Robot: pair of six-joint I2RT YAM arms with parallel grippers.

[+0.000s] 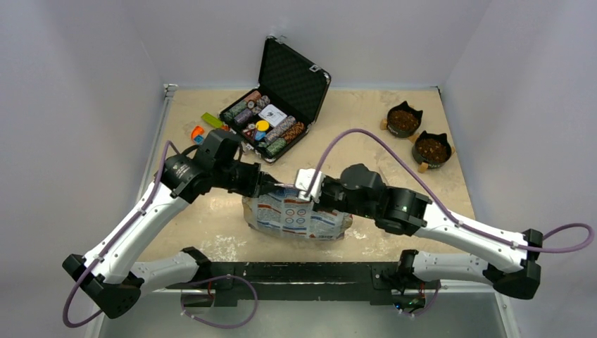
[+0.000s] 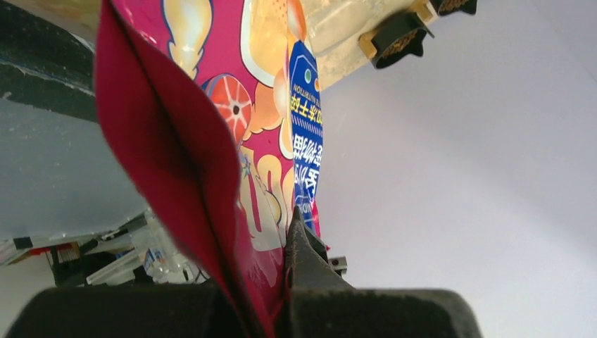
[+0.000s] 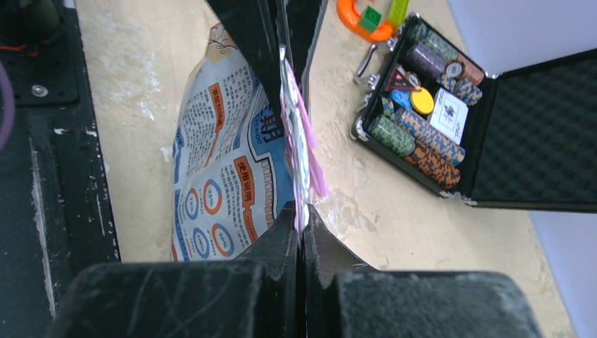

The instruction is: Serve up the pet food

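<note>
Left hand (image 2: 271, 282) clamped on pink fold of bag (image 1: 296, 217); right hand (image 3: 301, 225) pinching its pink edge seam; bag held upright below hands.

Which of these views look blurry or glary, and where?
Top external: evenly lit, sharp throughout. Left wrist: the bag sits very close, its near pink fold soft. Right wrist: its own fingers are dark and blurred; the poker chip case is sharp.

Pale walls (image 1: 84, 77), beige tabletop (image 1: 355, 113).
</note>
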